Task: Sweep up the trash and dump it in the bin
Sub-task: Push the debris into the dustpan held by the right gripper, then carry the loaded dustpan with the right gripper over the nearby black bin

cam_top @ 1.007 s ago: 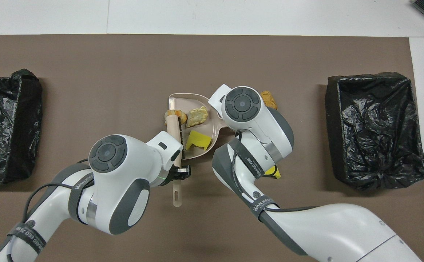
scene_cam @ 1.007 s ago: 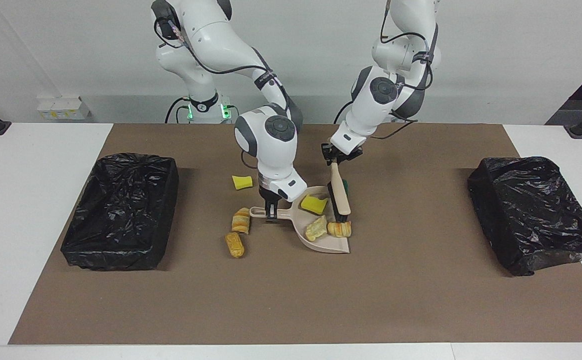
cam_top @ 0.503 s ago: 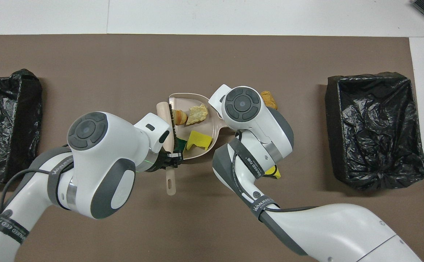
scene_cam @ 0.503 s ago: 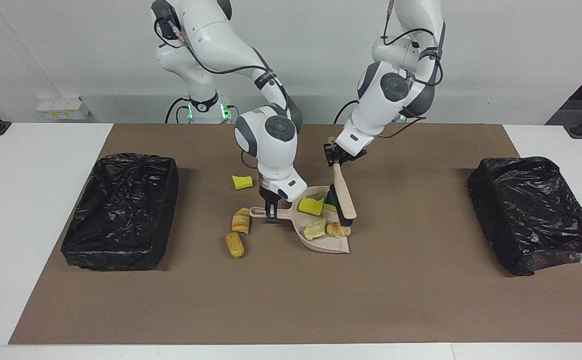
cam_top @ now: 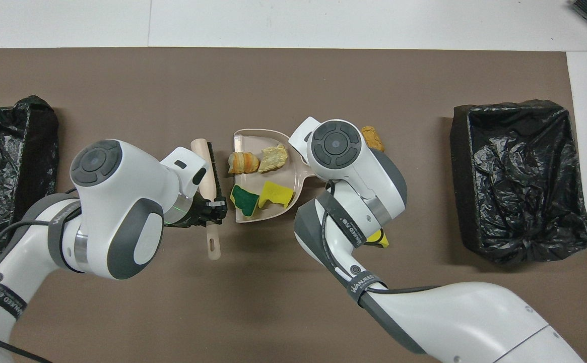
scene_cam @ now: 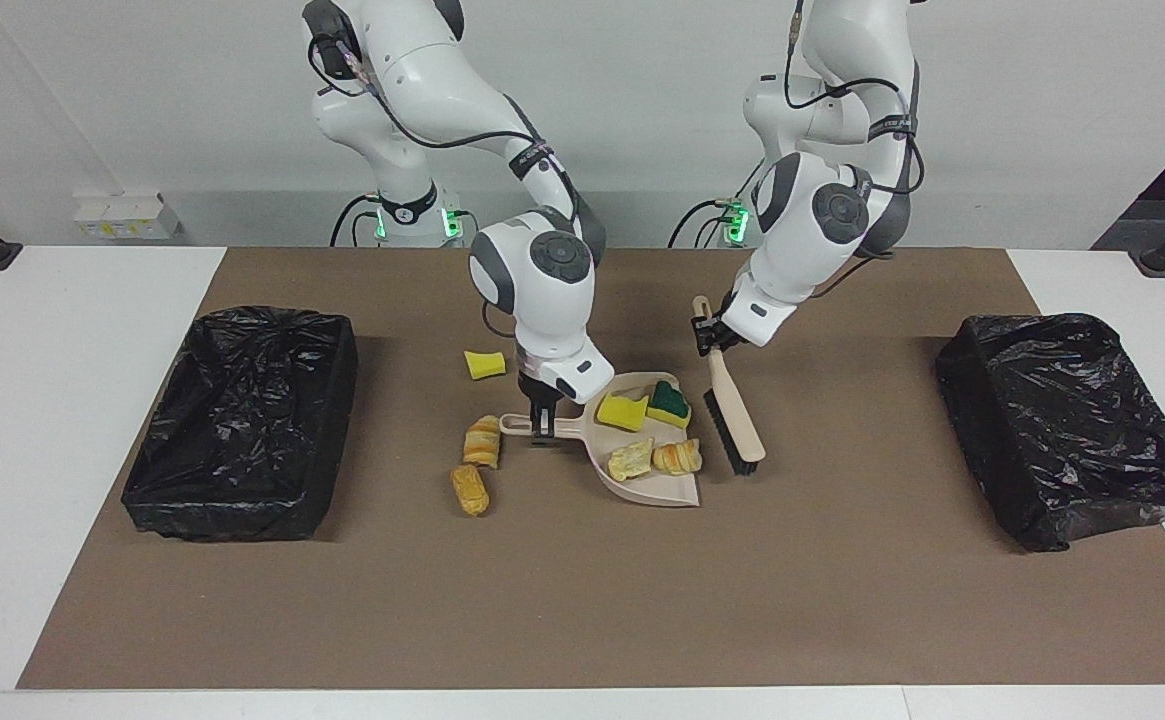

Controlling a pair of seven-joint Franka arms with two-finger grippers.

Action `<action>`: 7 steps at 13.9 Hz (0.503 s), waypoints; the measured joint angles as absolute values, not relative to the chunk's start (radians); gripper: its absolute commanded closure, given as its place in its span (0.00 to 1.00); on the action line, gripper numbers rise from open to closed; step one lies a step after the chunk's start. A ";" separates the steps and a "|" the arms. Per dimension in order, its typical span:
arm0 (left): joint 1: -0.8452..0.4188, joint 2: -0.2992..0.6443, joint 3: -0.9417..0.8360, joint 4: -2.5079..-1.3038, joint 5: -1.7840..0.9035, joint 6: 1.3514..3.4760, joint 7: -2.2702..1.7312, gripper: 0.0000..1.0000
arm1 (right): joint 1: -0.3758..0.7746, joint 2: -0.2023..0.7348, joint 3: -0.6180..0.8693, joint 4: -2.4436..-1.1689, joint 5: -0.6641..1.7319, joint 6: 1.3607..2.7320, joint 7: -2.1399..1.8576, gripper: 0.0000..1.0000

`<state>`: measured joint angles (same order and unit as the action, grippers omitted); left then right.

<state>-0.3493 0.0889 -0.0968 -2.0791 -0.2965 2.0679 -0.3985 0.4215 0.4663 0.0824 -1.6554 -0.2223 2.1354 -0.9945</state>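
Brown mat [scene_cam: 842, 600], white table [scene_cam: 42, 450]

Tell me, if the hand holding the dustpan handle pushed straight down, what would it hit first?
The right hand is already clamped on the dustpan handle, so it would press that handle into the brown mat, which looks to lie directly beneath.

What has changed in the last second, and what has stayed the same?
The left gripper, shut on the brush, drew it off the dustpan toward the left arm's end of the table, uncovering a green-backed sponge in the pan. The right gripper stays shut on the dustpan's handle. The three pieces on the mat did not move.
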 measured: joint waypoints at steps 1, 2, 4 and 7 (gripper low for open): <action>-0.374 0.100 -0.101 -2.079 -0.297 2.075 -0.385 1.00 | 0.421 0.466 0.082 -1.656 -0.222 2.136 -0.994 1.00; -0.405 0.108 -0.104 -2.079 -0.296 2.087 -0.381 1.00 | 0.421 0.466 0.082 -1.656 -0.221 2.136 -0.994 1.00; -0.450 0.111 -0.108 -2.076 -0.296 2.099 -0.381 1.00 | 0.421 0.466 0.082 -1.656 -0.221 2.136 -0.994 1.00; -0.451 0.108 -0.098 -2.065 -0.272 2.098 -0.381 1.00 | 0.420 0.466 0.082 -1.656 -0.219 2.136 -0.994 1.00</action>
